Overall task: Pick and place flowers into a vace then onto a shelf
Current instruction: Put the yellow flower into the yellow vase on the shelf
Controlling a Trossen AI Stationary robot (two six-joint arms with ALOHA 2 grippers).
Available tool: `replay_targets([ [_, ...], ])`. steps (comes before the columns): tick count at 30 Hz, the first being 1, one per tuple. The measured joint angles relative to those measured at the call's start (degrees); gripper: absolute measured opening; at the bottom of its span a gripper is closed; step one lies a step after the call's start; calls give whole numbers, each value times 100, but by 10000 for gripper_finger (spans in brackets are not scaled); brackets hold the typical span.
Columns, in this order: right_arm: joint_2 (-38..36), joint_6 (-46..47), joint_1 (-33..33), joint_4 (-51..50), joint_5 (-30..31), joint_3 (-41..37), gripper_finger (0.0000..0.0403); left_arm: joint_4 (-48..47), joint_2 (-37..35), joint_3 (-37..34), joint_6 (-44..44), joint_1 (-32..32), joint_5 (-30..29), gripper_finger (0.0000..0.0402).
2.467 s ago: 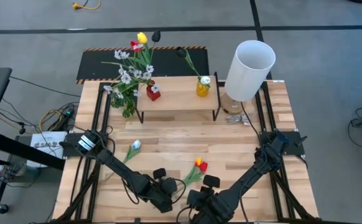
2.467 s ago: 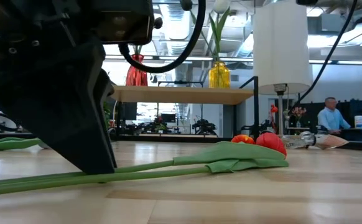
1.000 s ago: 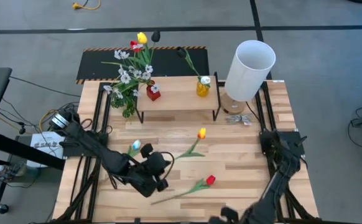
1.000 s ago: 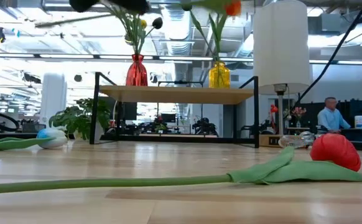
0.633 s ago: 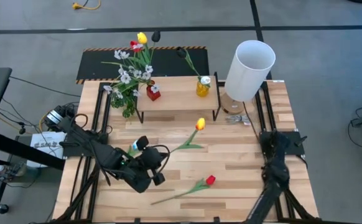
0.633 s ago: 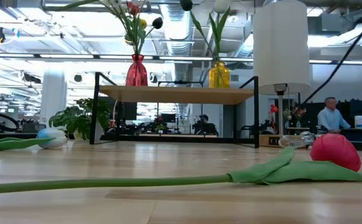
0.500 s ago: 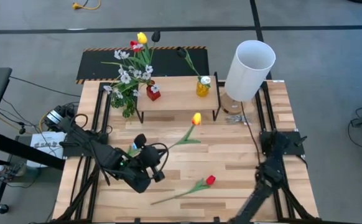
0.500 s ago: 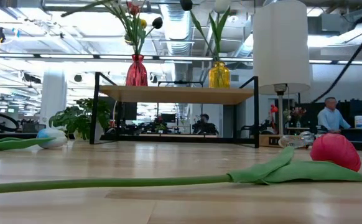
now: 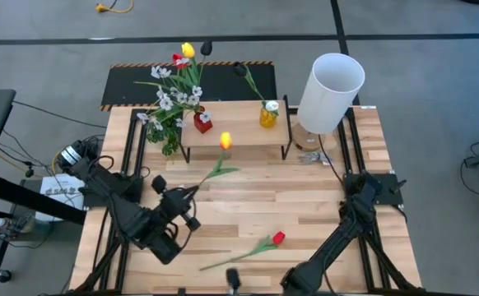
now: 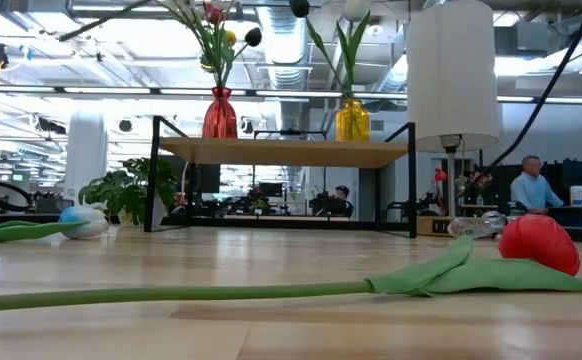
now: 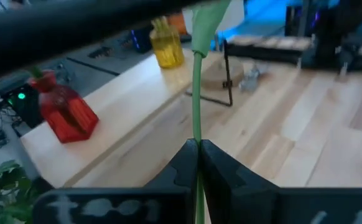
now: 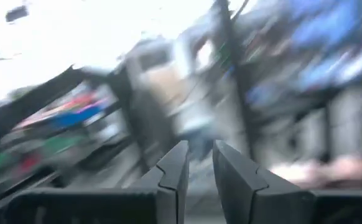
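Observation:
My left gripper (image 9: pixel 188 193) is shut on the stem of an orange-yellow tulip whose head (image 9: pixel 225 141) hangs in front of the shelf (image 9: pixel 239 130). On the shelf stand a red vase (image 9: pixel 202 123) full of flowers and a yellow vase (image 9: pixel 268 115) with two. A red tulip (image 9: pixel 278 238) lies flat on the table, and a white-blue tulip head (image 10: pixel 81 222) rests on the boards farther left. My right gripper (image 9: pixel 233 278) is at the near edge; its fingers (image 12: pixel 175 165) stand slightly apart with nothing between them. My left gripper pinches the tulip's green stem (image 11: pixel 196 134) in its lower part between the two fingertips. The fingers come from the near left, close to level, and the stem runs on ahead of them. The tulip is lifted clear of the table, its head toward the shelf.
A tall lamp with a white shade (image 9: pixel 330 80) stands at the shelf's right end. A bushy green sprig (image 9: pixel 171 144) hangs by the shelf's left leg. Bare boards lie between the shelf and the red tulip. A person sits in the room behind (image 10: pixel 528 190).
My left gripper has carried the orange-yellow tulip toward the table's far left, and the head now hangs before the shelf near the red vase, no longer at mid-table. My right arm has swung along the near edge toward the left. The red tulip has shifted a little toward the near right.

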Motion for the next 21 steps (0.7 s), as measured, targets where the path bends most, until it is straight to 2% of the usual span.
replay_targets([
  [3, -118, -1139, -70, 733, 1146, -3, 63, -431, 0, 0, -771, -199, -330, 0],
  [6, -162, -1837, -184, 1279, 2572, -3, 63, -644, 0, 0, -1238, -365, -605, 0],
  [9, -142, -2383, -301, 1758, 4085, -5, 63, -654, 0, 0, -1406, -453, -772, 0],
  [12, -144, -2499, -461, 1865, 5267, -5, 62, -593, 0, 0, -1497, -492, -954, 0],
  [15, -138, -2502, -666, 1835, 5593, -8, 62, -477, 0, 0, -1577, -539, -1140, 0],
  [19, -138, -2496, -948, 2018, 5202, -8, 62, -248, 66, 0, -1564, -571, -1222, 0],
  [21, -136, -2459, -1073, 2298, 5193, -8, 63, -234, 70, 0, -1603, -598, -1215, 0],
])
